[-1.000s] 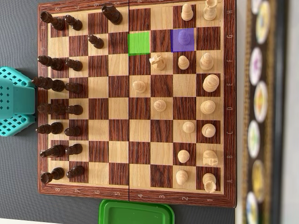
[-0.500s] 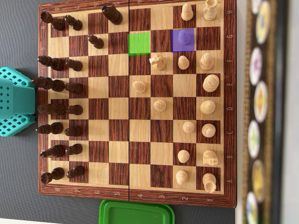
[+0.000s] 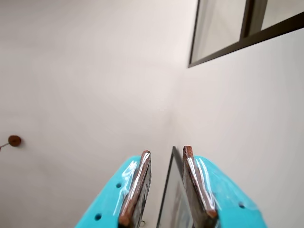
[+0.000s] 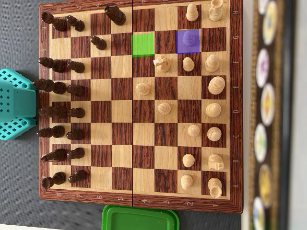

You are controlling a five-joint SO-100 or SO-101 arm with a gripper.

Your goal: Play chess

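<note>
teal gripper [image 3: 164, 154] slightly parted, empty, off the chessboard's [image 4: 139, 203] left edge, overhead view

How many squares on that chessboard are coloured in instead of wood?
2. In the overhead view, a green square sits near the top middle of the board, and a purple square lies in the same row, two squares to its right.

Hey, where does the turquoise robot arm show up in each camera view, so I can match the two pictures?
Wrist view: the gripper rises from the bottom edge, two brown-padded turquoise fingers slightly apart, aimed at a pale wall and window frame; no chessboard is visible.
Overhead view: the turquoise arm sits at the left edge, beside the dark pieces' side of the chessboard; its gripper is not visible there.
Shared landmark: only the arm's turquoise plastic.
</note>
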